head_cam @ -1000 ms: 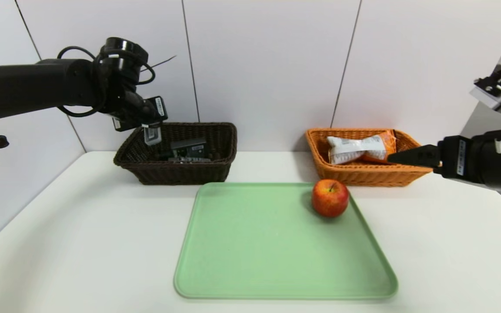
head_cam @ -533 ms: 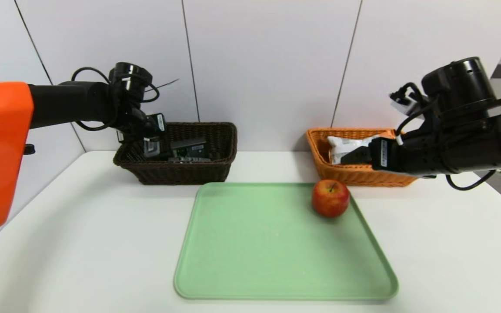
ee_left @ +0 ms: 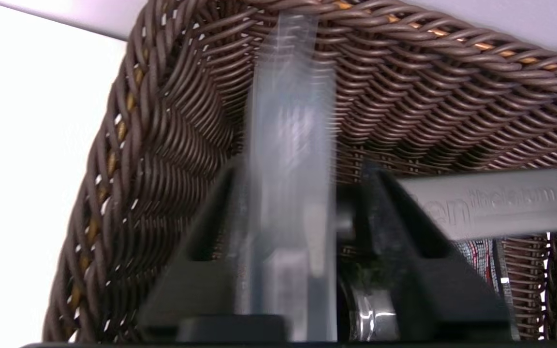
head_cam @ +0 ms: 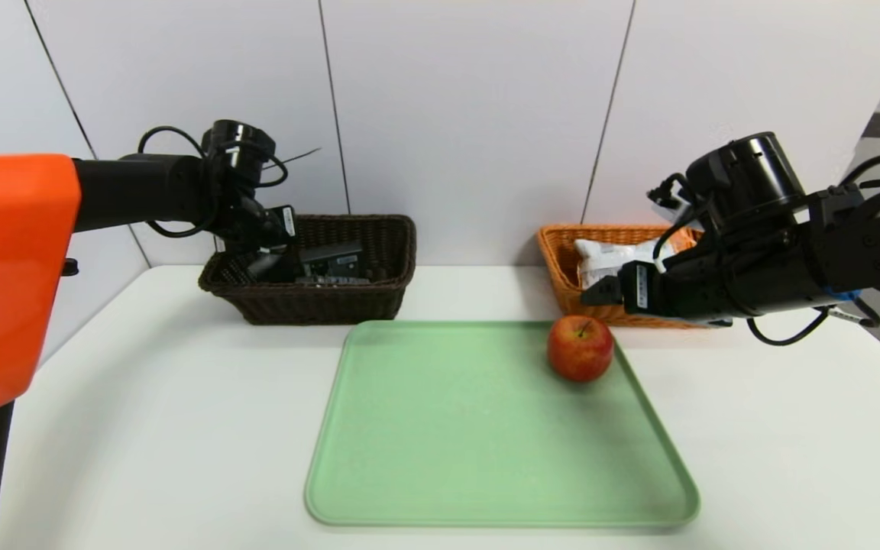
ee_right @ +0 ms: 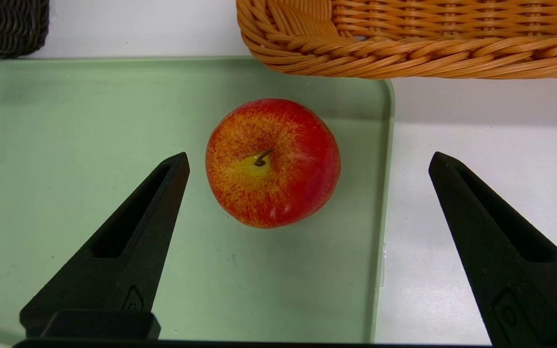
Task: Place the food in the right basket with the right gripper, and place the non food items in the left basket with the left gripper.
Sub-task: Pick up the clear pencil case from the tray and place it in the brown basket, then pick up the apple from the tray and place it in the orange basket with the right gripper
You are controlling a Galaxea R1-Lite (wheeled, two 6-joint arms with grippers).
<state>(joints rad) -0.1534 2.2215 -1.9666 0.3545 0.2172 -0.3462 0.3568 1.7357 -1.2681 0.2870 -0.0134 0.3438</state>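
Apple sits on the green tray's far right corner, just before the orange-tan basket; right claw hangs spread wide above it, nearer by far, apple off-centre toward one finger

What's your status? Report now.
Right gripper open above apple on green tray. Left gripper inside dark basket, clear item between fingers. Nothing blocking.

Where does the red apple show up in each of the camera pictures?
Head view: the apple sits at the green tray's far right corner, below the right gripper.
Left wrist view: not in it.
Right wrist view: apple centre, ahead of the open fingers.
Shared landmark: the orange-tan basket behind the apple.
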